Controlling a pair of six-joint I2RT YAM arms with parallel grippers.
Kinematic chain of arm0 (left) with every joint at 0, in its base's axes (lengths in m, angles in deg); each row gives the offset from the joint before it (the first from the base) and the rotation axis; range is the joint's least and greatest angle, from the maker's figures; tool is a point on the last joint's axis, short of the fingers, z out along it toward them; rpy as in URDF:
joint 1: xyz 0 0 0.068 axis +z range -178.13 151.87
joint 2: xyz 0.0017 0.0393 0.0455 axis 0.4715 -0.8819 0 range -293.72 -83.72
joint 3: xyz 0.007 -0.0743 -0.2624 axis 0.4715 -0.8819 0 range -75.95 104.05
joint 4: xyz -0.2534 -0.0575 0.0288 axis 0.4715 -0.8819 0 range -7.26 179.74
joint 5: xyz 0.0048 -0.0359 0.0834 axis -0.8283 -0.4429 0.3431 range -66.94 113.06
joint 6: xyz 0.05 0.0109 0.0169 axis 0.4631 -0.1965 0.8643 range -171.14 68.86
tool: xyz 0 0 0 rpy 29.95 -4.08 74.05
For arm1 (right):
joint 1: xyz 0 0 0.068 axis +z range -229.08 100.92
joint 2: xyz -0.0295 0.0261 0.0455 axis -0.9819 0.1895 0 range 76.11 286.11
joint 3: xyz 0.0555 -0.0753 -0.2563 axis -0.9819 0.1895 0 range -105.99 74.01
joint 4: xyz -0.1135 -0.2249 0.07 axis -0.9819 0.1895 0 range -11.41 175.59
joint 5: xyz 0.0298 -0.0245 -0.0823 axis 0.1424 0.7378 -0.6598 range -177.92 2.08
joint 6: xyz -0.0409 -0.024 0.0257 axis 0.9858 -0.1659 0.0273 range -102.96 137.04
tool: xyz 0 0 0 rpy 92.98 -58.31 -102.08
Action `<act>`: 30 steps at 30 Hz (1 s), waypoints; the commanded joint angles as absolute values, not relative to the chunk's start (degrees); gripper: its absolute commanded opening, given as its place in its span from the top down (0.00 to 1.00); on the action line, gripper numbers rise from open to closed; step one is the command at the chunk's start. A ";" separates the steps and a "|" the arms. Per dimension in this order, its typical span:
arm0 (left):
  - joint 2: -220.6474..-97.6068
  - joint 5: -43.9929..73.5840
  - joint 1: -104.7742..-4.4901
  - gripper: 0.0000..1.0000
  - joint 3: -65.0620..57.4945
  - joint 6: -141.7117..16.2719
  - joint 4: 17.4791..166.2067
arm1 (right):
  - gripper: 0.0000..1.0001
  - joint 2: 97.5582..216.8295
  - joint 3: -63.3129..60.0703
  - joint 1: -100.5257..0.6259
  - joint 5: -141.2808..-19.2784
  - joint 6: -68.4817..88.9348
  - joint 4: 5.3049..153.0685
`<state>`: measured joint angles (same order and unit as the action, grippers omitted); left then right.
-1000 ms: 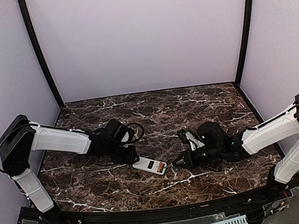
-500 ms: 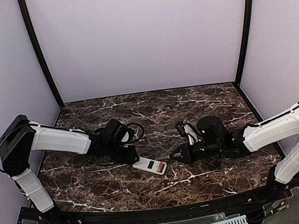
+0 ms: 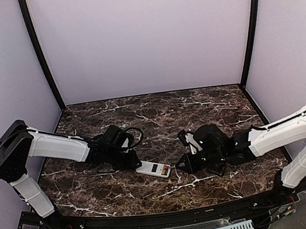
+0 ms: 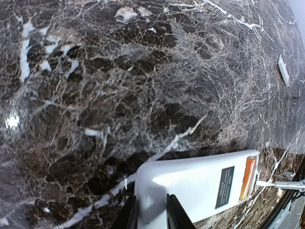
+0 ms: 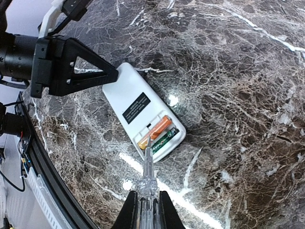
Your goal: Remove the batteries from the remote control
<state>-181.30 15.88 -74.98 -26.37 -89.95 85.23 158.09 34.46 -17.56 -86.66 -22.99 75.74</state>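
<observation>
Right jaws: closed on a clear slender pick (image 5: 147, 179), which is held lengthwise between the fingers (image 5: 131, 213).
Left jaws: drawn nearly together with a narrow gap. The fingertips (image 4: 174, 213) are set on one end of the remote control (image 3: 154, 169). Whether they pinch it or only bear down on it cannot be told.

1. Remote control: white bar, lying flat on the marble table (image 3: 158, 114), back side up, dark label at mid-length. Its battery bay is uncovered, at the end away from the left gripper (image 3: 132, 162).
2. Batteries (image 5: 157, 133): two, one orange-wrapped and one green-wrapped, seated side by side in the remote's bay.
3. Pick: its tip is at the bay, meeting the batteries at the remote's short end.
4. Right gripper (image 3: 185, 164): just beyond the remote's bay end, opposite the left gripper.
</observation>
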 commanded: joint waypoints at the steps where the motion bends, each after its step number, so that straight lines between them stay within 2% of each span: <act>1: -181.43 11.75 -77.65 0.79 -32.10 -93.98 76.69 | 1.00 159.18 32.97 -16.88 -89.89 -24.42 77.05; 8: -177.16 11.65 -80.02 0.79 -34.46 -97.18 78.50 | 1.00 158.06 33.61 -16.92 -90.20 -22.10 77.22; 21: -177.66 13.56 -80.08 0.79 -30.80 -94.72 76.14 | 1.00 161.21 34.20 -18.43 -88.14 -18.89 72.37; 23: -176.58 14.55 -80.02 0.76 -30.52 -94.28 74.75 | 1.00 161.90 34.02 -18.67 -88.18 -18.67 72.35; 25: -175.67 15.92 -80.04 0.70 -30.17 -93.77 73.19 | 1.00 162.15 33.94 -18.75 -88.17 -18.46 72.35; 27: -175.03 17.10 -80.06 0.59 -30.00 -93.34 72.37 | 1.00 161.88 33.93 -18.78 -88.13 -18.26 72.42; 30: -174.48 17.31 -80.08 0.54 -29.81 -92.96 71.99 | 1.00 160.62 33.84 -18.95 -86.22 -17.82 73.11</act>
<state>-175.79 14.76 -79.90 -29.89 -94.23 78.03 161.39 34.38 -18.43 -87.69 -19.01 73.42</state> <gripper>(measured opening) 0.444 0.107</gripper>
